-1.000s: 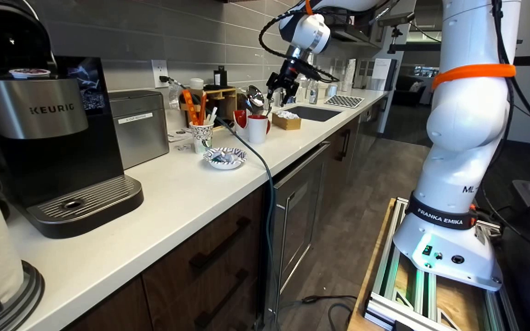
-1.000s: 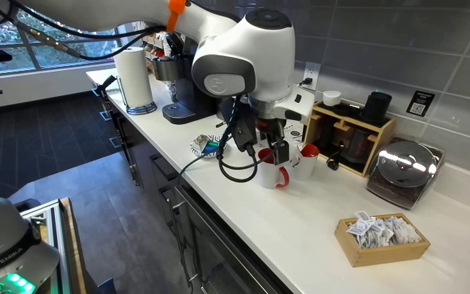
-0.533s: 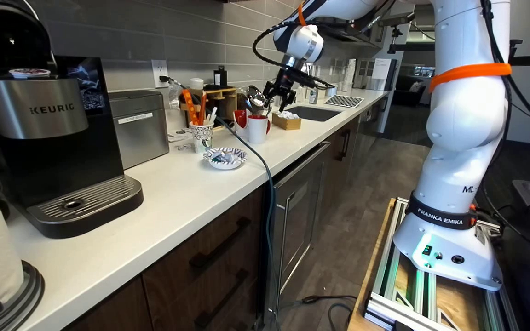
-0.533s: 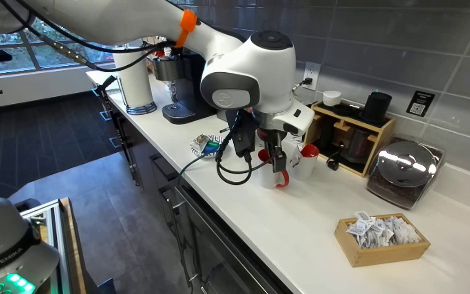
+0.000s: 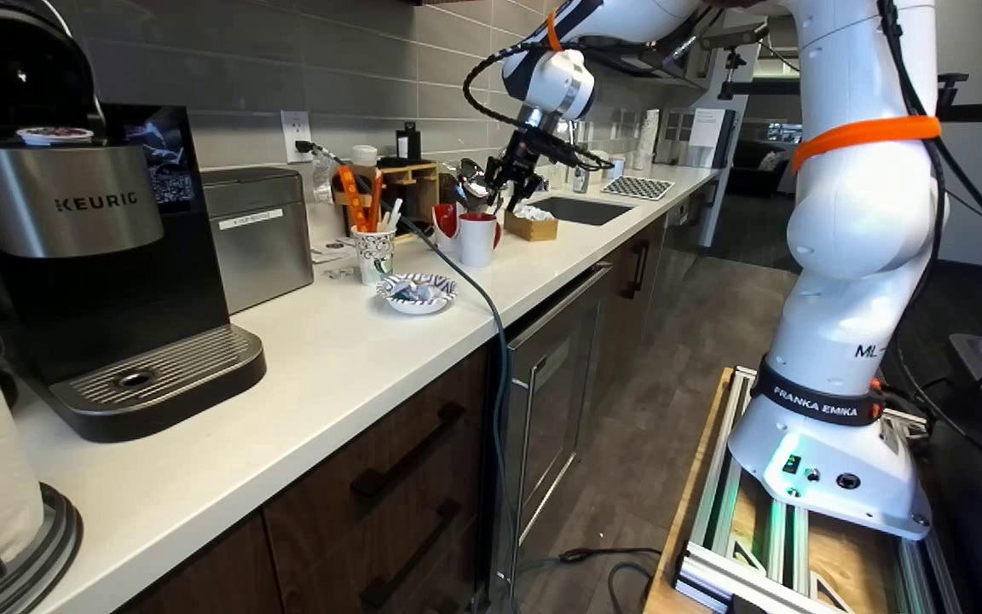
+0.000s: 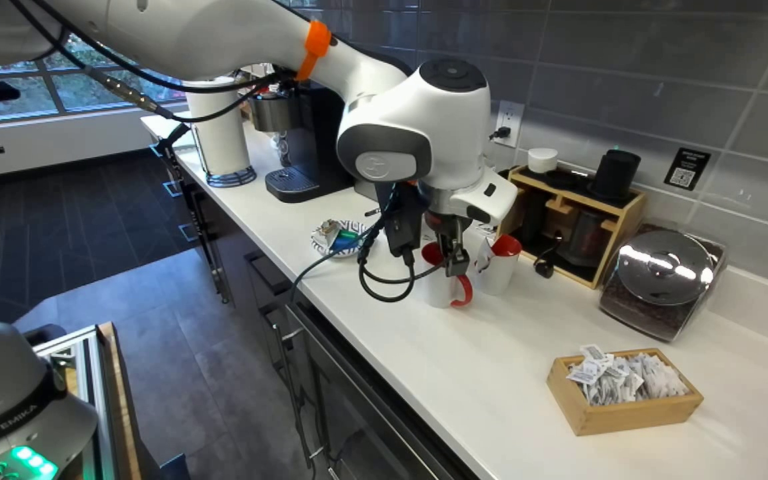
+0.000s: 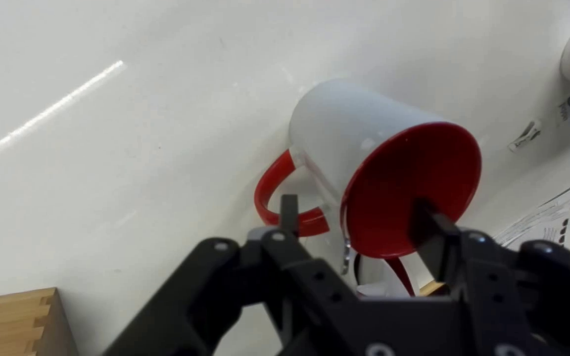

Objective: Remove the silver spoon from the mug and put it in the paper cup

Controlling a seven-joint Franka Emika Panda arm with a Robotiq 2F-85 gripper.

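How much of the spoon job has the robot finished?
Done so far: the tool is at the mug, and the wrist view shows the spoon between its open jaws.
Happening now: the jaws are closing on the spoon, which sticks out of the mug.
Left: grip it, lift it out and put it in the patterned paper cup.

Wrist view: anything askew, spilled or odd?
Nothing spilled that I can see. The nearer mug only looks tipped from that viewing angle; both exterior views show it upright. Out of place: a small loose scrap lying on the counter toward the right, apparently litter.
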